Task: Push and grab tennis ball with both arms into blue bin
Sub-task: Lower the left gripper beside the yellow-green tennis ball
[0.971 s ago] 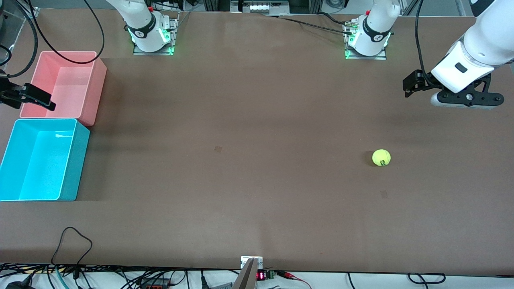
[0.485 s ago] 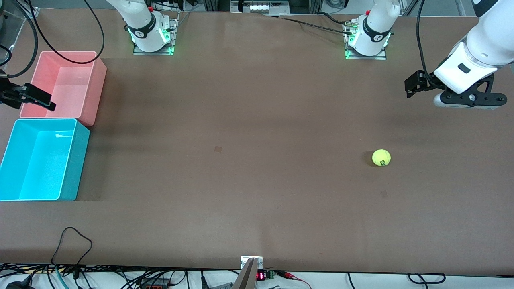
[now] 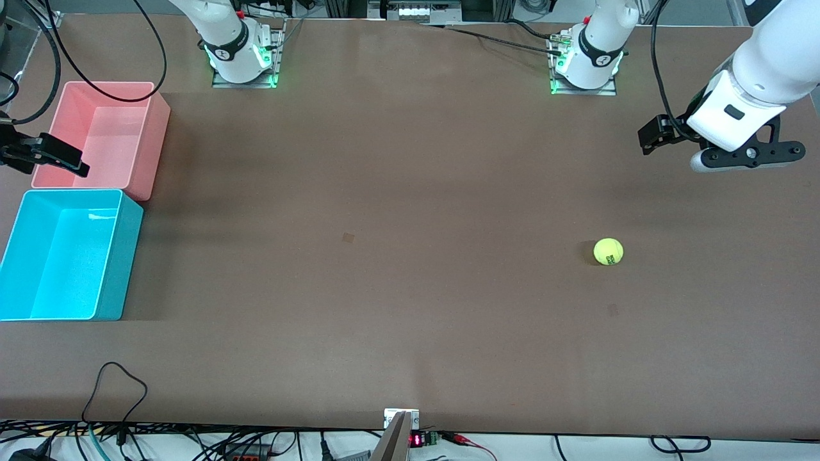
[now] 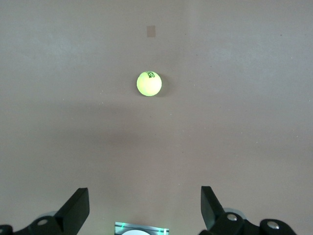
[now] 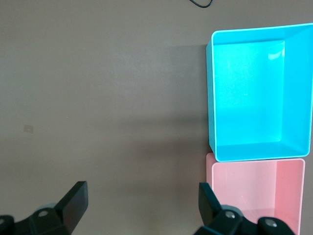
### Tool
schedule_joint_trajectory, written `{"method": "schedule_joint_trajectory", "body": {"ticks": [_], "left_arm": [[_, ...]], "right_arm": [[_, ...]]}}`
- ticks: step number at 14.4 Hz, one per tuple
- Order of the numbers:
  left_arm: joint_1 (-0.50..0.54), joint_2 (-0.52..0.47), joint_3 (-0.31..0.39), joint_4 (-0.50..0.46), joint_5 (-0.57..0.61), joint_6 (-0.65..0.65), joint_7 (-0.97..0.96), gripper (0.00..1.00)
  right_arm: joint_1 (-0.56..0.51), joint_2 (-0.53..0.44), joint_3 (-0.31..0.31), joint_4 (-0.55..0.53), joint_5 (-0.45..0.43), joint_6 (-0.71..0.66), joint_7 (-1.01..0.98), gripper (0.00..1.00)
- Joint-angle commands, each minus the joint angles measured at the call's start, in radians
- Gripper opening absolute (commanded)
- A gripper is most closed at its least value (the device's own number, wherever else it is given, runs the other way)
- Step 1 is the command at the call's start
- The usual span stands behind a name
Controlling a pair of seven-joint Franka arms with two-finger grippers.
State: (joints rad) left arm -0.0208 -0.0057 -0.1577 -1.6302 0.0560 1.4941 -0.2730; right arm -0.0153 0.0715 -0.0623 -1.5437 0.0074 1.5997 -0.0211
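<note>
Tennis ball (image 3: pixel 608 251) sits on table toward left arm's end, well apart from blue bin (image 3: pixel 122 256); light, fuzzy, rolls easily, so pinch across its middle; left gripper (image 4: pixel 145 208) and right gripper (image 5: pixel 143 204) both spread, empty.

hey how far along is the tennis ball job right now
Done: nothing yet. The tennis ball sits untouched on the table toward the left arm's end, and the blue bin at the right arm's end holds nothing.
In hand: the left gripper is open above the table with the ball in its wrist view. The right gripper, open, waits by the bins.
Left: pushing, grabbing and dropping it in.
</note>
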Motion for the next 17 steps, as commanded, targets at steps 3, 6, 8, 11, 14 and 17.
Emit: {"method": "schedule_joint_trajectory", "body": {"ticks": [3, 6, 8, 11, 14, 17], "left_arm": [[0.007, 0.0, -0.002, 0.023, 0.012, -0.029, -0.014, 0.84], [0.004, -0.003, -0.008, 0.026, 0.015, -0.032, 0.049, 0.16], [0.008, -0.004, -0.005, 0.027, 0.01, -0.054, 0.051, 0.01], [0.01, -0.002, 0.001, 0.041, 0.004, -0.077, 0.054, 0.0], [0.018, 0.0, 0.006, 0.041, 0.001, -0.069, 0.159, 0.0], [0.019, -0.002, 0.006, 0.041, 0.001, -0.072, 0.195, 0.0]], "right_arm": [[-0.008, 0.004, 0.004, 0.002, 0.017, -0.006, -0.016, 1.0], [-0.009, 0.004, 0.002, 0.002, 0.017, -0.006, -0.017, 1.0], [-0.009, 0.004, 0.002, 0.002, 0.017, -0.006, -0.016, 1.0], [-0.009, 0.004, 0.002, 0.002, 0.017, -0.004, -0.016, 1.0], [-0.009, 0.005, 0.002, 0.002, 0.017, -0.004, -0.016, 1.0], [-0.009, 0.005, 0.004, 0.001, 0.017, -0.006, -0.016, 1.0]]}}
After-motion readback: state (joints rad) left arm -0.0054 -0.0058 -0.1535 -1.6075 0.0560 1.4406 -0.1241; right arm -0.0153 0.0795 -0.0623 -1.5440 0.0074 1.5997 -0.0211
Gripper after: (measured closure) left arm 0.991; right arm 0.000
